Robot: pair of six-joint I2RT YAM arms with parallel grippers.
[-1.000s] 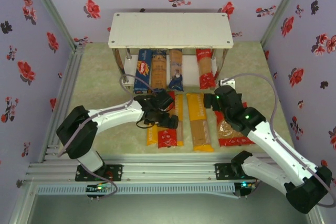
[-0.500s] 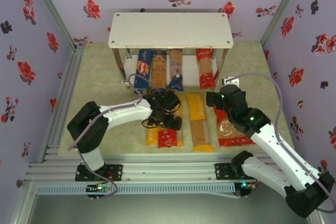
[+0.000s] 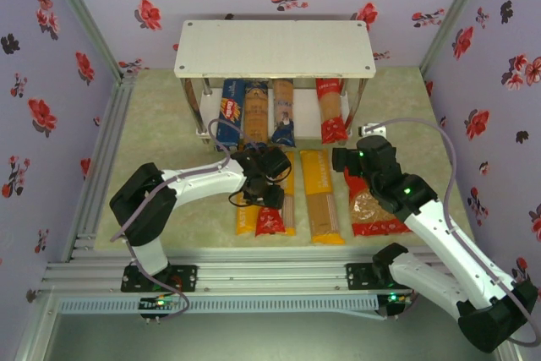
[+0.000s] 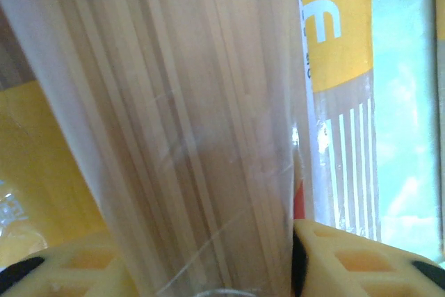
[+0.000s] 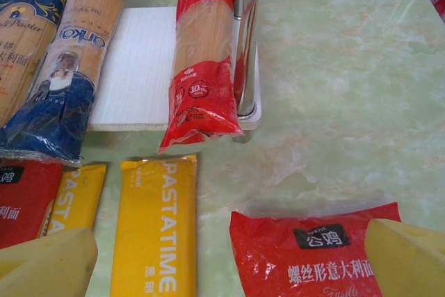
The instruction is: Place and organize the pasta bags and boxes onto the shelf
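Lying on the table at centre frame, long axis pointing up toward the shelf [image 3: 275, 48], the red spaghetti packet [image 3: 269, 221] is being clamped by the left gripper [image 3: 270, 195]. Farther right, the right gripper [image 3: 345, 161] hangs wide open above the wide red bag [image 3: 374, 213].

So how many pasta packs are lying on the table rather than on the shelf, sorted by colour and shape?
Yellow bags: 3
Long red bag: 1
Wide red bag: 1
Total: 5

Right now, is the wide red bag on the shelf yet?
No. The wide red bag lies on the table, short of the shelf.
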